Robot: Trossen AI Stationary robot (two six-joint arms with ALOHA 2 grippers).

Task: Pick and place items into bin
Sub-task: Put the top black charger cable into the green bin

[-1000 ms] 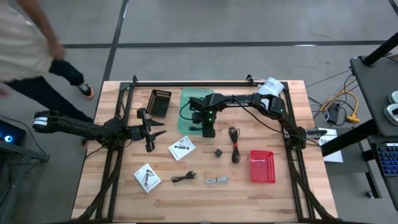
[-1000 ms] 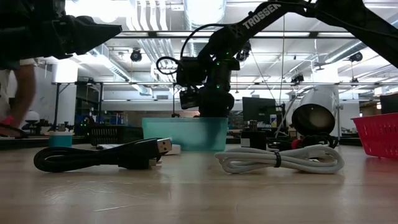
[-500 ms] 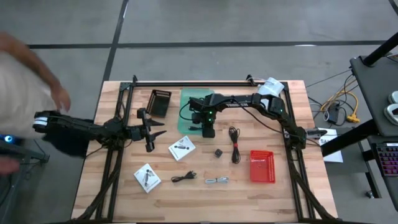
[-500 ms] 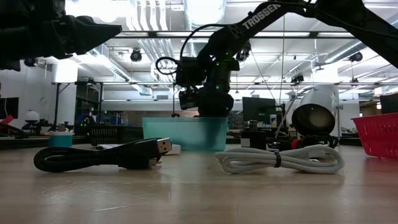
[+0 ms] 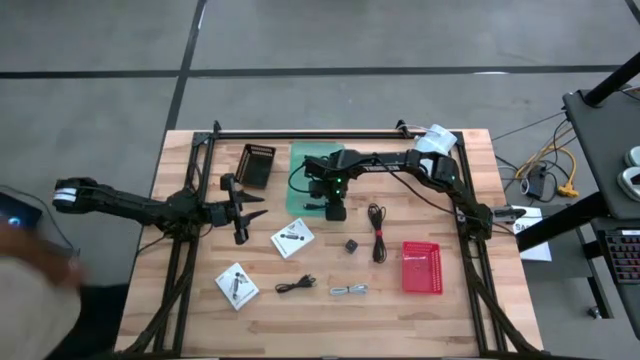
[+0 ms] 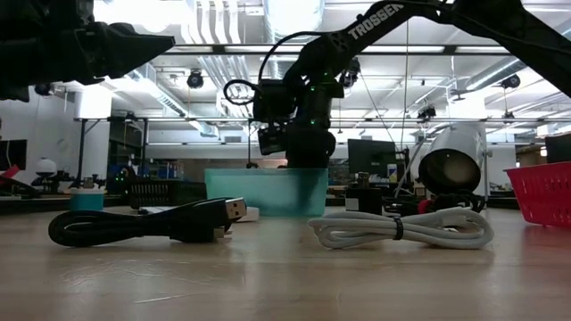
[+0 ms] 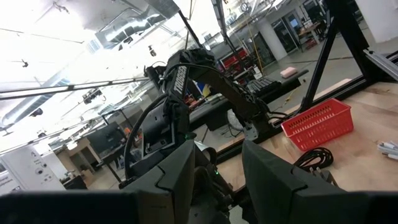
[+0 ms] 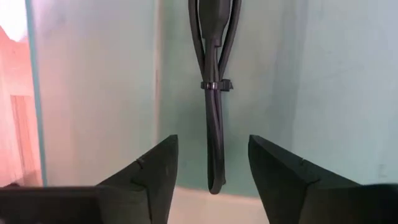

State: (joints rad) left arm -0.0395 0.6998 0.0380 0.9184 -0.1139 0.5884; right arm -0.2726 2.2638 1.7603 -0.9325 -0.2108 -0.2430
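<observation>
My right gripper (image 5: 335,208) hangs over the near part of the teal bin (image 5: 303,170), pointing down, open. A thin black cable (image 8: 214,93), tied at its middle, lies on the bin floor between the spread fingers, clear of both. On the wood nearer the front lie two white packets (image 5: 292,238) (image 5: 237,284), a black coiled cable (image 5: 295,285), a pale grey cable (image 5: 348,290), a dark cube (image 5: 351,245) and another black cable (image 5: 377,230). My left gripper (image 5: 245,208) waits at the table's left, open, holding nothing.
A red basket (image 5: 421,267) stands at the right front, a black tray (image 5: 256,164) left of the bin, and a large white cylinder (image 6: 455,165) at the far right. A person (image 5: 30,290) is beside the table's left front corner.
My right gripper has opened over the bin without shifting, letting go of the black cable, which now lies on the bin floor. The person beside the table has walked from its far left toward its near left.
</observation>
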